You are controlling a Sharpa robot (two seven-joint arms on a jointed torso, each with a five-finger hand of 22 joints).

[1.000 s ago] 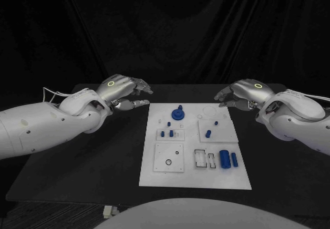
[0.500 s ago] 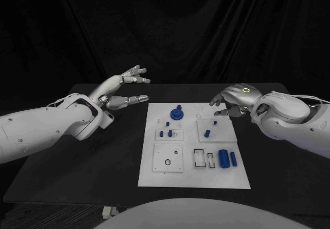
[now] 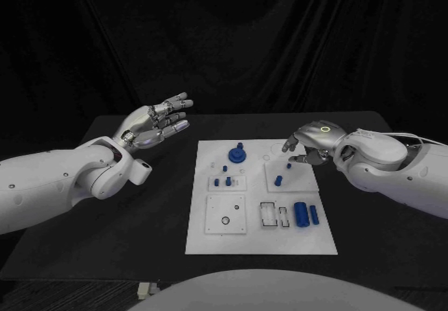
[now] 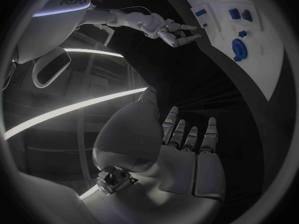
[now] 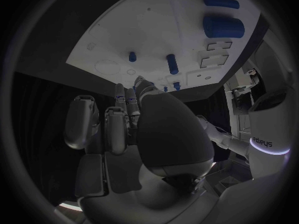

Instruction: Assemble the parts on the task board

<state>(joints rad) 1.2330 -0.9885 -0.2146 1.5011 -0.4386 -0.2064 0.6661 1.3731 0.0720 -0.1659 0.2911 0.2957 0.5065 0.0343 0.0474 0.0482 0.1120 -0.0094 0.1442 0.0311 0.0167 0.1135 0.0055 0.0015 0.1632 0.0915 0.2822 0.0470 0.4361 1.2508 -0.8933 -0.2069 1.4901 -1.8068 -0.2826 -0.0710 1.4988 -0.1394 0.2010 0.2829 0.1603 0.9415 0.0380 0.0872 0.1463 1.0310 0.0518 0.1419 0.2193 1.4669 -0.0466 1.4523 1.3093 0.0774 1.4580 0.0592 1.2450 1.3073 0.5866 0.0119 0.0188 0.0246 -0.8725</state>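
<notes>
- Both hands moved: left hand (image 3: 154, 123) now lifted at 10 o'clock off the task board (image 3: 259, 243), fingers spread, holding nothing.
- Right hand (image 3: 308, 139) slid in over the board's 1 o'clock corner, fingers curled, empty.

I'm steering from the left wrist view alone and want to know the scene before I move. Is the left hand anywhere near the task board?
Observer: No. In the head view the left hand is raised, fingers spread, off the far left corner of the task board, holding nothing.
Operator: I see the other hand only at a distance. What is it doing?
Observer: The right hand hangs over the board's far right corner, fingers curled downward, with nothing visibly in them.
Operator: What lies closest under it?
Observer: In the right wrist view two small upright blue pegs stand on the board just beyond its fingertips, and the large blue cylinder lies farther on.
</notes>
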